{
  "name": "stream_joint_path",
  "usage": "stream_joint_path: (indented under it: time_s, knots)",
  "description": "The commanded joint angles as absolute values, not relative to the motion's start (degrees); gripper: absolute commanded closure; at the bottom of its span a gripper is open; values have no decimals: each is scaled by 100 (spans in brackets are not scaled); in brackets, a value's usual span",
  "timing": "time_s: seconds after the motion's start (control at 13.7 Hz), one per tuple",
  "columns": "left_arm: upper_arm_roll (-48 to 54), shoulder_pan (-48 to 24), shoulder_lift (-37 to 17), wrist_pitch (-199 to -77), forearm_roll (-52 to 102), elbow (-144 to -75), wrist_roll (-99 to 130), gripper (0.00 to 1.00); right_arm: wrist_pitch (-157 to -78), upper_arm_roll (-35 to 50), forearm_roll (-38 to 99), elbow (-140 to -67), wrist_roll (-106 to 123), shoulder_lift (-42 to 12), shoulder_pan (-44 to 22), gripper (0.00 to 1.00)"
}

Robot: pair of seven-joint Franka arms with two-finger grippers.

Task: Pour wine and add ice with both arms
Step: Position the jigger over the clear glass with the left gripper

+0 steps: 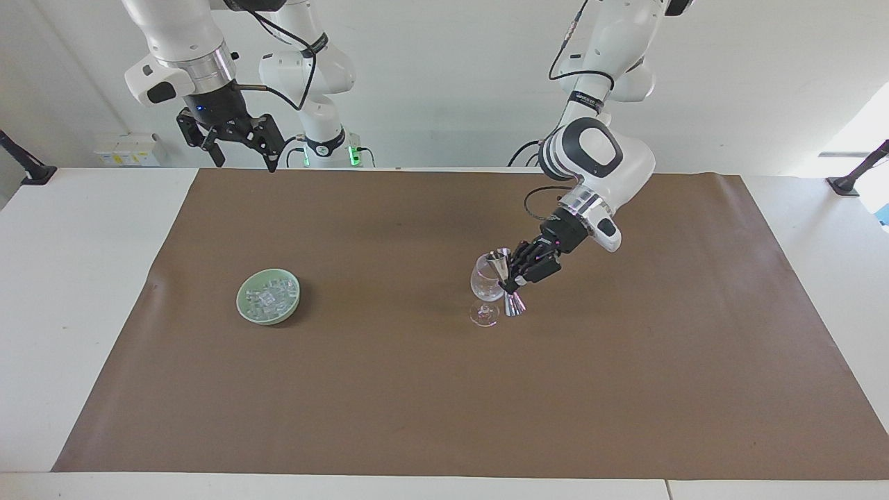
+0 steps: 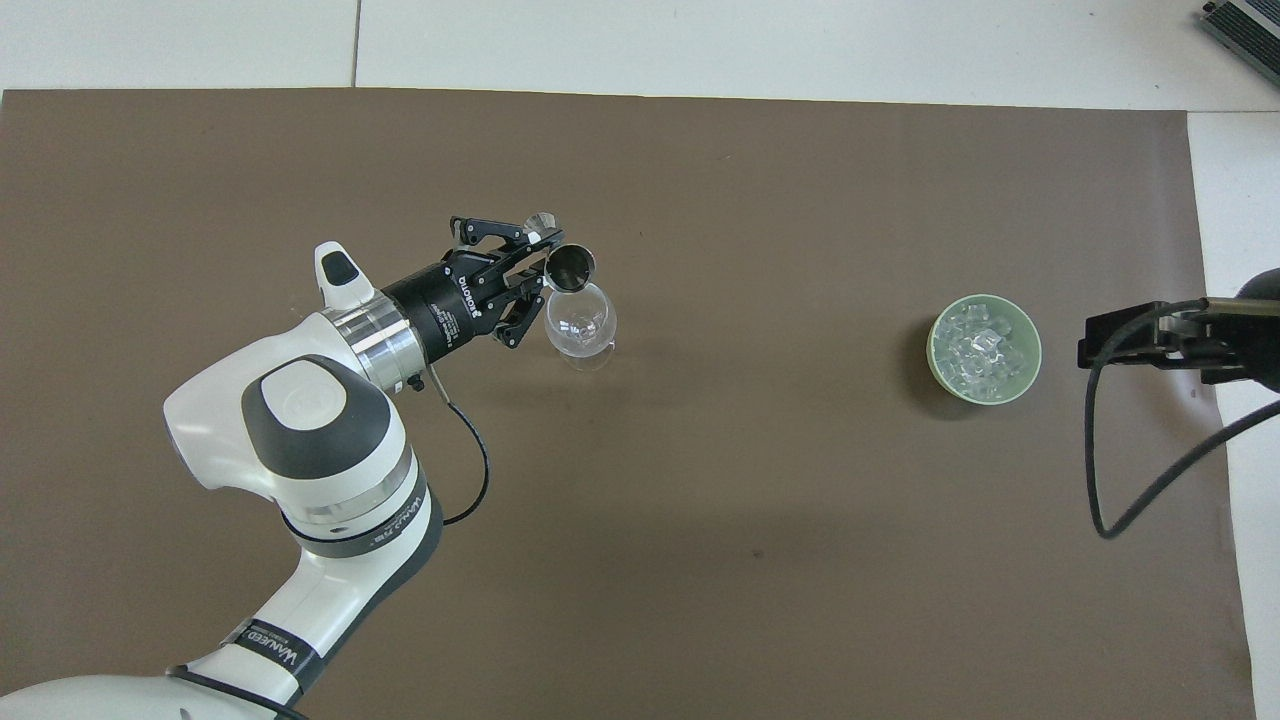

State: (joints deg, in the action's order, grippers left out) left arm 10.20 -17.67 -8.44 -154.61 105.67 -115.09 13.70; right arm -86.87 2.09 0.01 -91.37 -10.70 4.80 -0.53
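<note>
A clear stemmed wine glass (image 1: 487,283) (image 2: 580,322) stands on the brown mat toward the left arm's end. My left gripper (image 1: 514,278) (image 2: 541,268) is shut on the waist of a small metal jigger (image 1: 498,259) (image 2: 571,268). The jigger leans with its upper cup at the glass's rim, and its lower cone is in the air, higher than the glass's foot. The ice (image 1: 269,296) (image 2: 979,346) is heaped in a pale green bowl (image 1: 240,303) (image 2: 1034,352) toward the right arm's end. My right gripper (image 1: 246,161) hangs open and empty, high over the mat's edge at the right arm's end.
The brown mat (image 1: 444,389) (image 2: 700,560) covers most of the white table. A black cable loops down from the right arm (image 2: 1100,500) beside the bowl. Black clamps sit at the table's corners (image 1: 851,182).
</note>
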Motion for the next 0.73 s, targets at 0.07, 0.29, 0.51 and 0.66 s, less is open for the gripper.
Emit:
stream_joint_path:
  time_s: [0.07, 0.29, 0.51, 0.66]
  knots:
    - [976, -1767, -817, -15390, 10608, -11487, 985, 100, -8754, 167, -18, -9281, -1081, 606, -88, 0]
    - [967, -1758, -809, -15390, 10608, -11487, 669, 100, -8754, 167, -18, -9272, -1081, 606, -88, 0]
    - [958, -1758, -809, -15407, 10608, -11487, 291, 100, -8754, 167, -18, -9272, -1081, 606, -97, 0]
    - [958, -1758, -817, -15425, 10608, -11487, 115, 100, -8754, 167, -18, -9273, -1081, 606, -88, 0]
